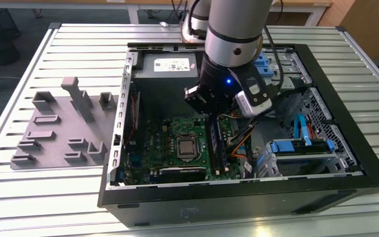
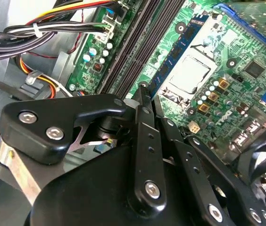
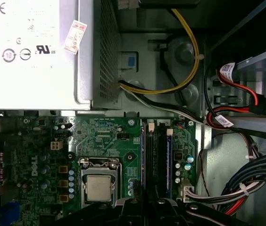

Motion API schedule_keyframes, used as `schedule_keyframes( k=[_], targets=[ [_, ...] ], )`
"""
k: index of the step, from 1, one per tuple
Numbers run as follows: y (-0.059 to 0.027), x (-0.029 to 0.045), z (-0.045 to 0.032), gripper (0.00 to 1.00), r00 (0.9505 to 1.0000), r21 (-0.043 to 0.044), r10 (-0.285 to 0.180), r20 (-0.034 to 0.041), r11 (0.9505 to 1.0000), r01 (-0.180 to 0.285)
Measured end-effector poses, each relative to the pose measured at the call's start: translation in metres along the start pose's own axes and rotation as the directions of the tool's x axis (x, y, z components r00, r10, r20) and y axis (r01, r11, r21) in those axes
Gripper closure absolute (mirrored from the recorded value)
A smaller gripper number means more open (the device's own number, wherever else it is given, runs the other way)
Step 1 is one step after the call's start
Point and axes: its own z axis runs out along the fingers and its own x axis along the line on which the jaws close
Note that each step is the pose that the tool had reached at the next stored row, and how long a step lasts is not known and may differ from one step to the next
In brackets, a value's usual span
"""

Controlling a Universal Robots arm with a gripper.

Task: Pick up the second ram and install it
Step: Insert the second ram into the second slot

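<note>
The gripper was closed, its fingers drawn together with the tips down over the black memory slots. Whether they pinched the board's edge or only pressed on it could not be told. The second ram stood on edge in those slots, directly beneath the gripper and just beside the processor socket. The step in hand looked like the install itself, with the pick-up done. Seating the stick fully would call for straight, even downward pressure along its length, without tilting it against the slot walls.

The open computer case sat near the middle of the table. Nearest its front wall lay the green motherboard and a drive cage with blue fittings. Coloured cables ran between them. Toward the case's far wall sat the power supply. Outside the case, a grey holder plate lay by the table's edge on the exterior view's left.
</note>
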Motion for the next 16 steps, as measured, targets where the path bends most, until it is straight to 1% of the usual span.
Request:
schedule_keyframes(
  k=[9,13,16],
  targets=[
    [-0.0004,-0.0036,0.0155,0.86,1.0000,-0.0002,0.005,-0.0001,1.0000,-0.005],
    [-0.0022,-0.0052,0.0195,0.86,0.9999,-0.0003,0.010,-0.0003,0.9999,-0.010],
    [-0.0030,-0.0054,0.0205,0.86,0.9999,-0.0005,0.013,-0.0004,0.9999,-0.013]
  ],
)
